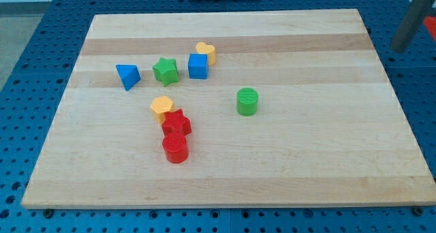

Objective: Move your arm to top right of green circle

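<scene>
The green circle (pixel 247 101), a short cylinder, stands alone right of the board's middle. My tip (pixel 400 49) is the lower end of a blurred dark rod at the view's top right. It is just past the board's right edge, over the blue perforated table. It lies far to the upper right of the green circle and touches no block.
A blue triangle (pixel 127 76), green star (pixel 165 71), blue cube (pixel 197 66) and yellow heart (pixel 206 52) form a row at upper left of the wooden board (pixel 306 172). A yellow hexagon (pixel 162 107), red star (pixel 176 124) and red circle (pixel 175 148) cluster below them.
</scene>
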Tool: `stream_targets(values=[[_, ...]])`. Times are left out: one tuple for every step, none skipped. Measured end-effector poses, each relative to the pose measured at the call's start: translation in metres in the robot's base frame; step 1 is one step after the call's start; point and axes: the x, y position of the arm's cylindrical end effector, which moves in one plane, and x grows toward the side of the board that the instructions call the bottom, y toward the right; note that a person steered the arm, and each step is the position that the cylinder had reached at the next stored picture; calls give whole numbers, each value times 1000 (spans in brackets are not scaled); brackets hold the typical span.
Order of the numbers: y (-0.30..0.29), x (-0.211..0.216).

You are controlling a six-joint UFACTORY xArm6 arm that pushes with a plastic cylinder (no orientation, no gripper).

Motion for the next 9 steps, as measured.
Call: stream_targets(values=[[0, 0], [-39, 7], [-83, 18], [-83, 18], [-139, 15], [-154, 15], [-193, 15], [-211, 15], [-209, 66]])
